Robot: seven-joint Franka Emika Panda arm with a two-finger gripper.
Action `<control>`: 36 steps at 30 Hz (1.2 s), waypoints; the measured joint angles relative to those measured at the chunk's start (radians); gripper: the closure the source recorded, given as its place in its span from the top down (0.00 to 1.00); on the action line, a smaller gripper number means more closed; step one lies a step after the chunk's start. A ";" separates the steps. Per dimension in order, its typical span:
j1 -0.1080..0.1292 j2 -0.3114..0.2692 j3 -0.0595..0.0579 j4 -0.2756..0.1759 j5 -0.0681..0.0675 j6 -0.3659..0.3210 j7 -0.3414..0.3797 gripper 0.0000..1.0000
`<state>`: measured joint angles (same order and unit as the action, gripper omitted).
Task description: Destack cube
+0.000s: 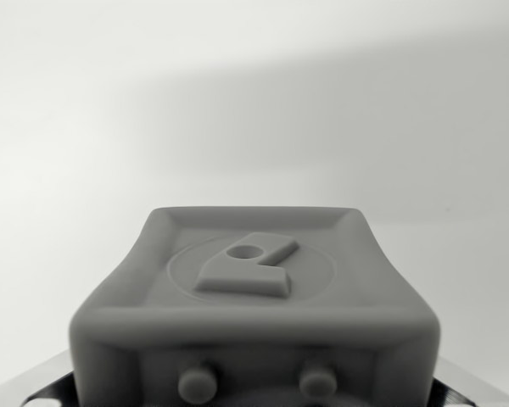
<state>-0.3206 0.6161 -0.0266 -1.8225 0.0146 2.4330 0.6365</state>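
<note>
Background: plain pale surface, shadow band above the tool.
Tool (254, 297): grey housing fills foreground; finger state cannot be told.

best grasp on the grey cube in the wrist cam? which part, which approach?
Likely from above, with the fingers closing on the grey cube at its two side walls, on the wrist view's left and right. The top is a recessed panel with a raised emblem, a poor grip surface; the front has two studs. The gripper isn't visible, and the side walls barely show.
</note>
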 joint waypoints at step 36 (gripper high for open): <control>-0.005 0.157 0.006 0.041 0.000 0.117 0.000 0.00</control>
<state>-0.3252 0.7728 -0.0210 -1.7818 0.0149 2.5497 0.6364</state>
